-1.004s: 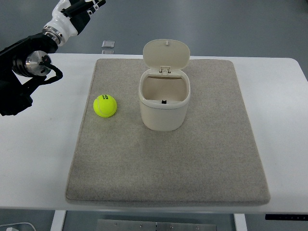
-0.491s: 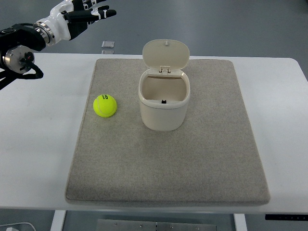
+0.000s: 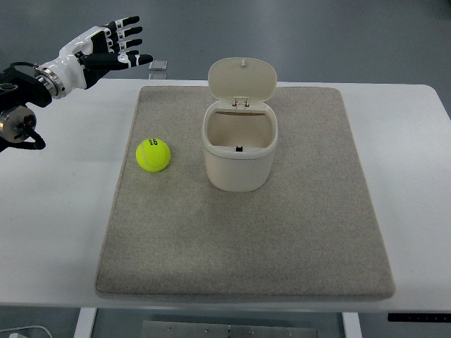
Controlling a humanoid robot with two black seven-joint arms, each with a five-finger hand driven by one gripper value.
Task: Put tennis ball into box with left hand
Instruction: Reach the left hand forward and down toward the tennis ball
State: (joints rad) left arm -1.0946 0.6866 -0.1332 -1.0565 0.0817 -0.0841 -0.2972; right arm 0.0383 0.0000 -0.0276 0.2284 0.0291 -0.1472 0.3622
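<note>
The tennis ball (image 3: 153,155) lies on the grey mat (image 3: 282,246) just left of the open-lidded box (image 3: 240,151), while the left hand (image 3: 106,49) hovers well apart at the table's (image 3: 56,232) far-left corner, fingers (image 3: 130,32) spread and empty.

White rectangular tabletop (image 3: 56,232) carries a beige felt mat (image 3: 246,239). Grey smooth floor (image 3: 317,35) beyond the table's far edge, small silver square object (image 3: 158,66) there. Table's white leg (image 3: 84,322) below near edge.

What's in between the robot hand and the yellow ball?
Nothing sits there. In the top view, only bare white table and gray mat edge separate the left robot hand from the tennis ball.
</note>
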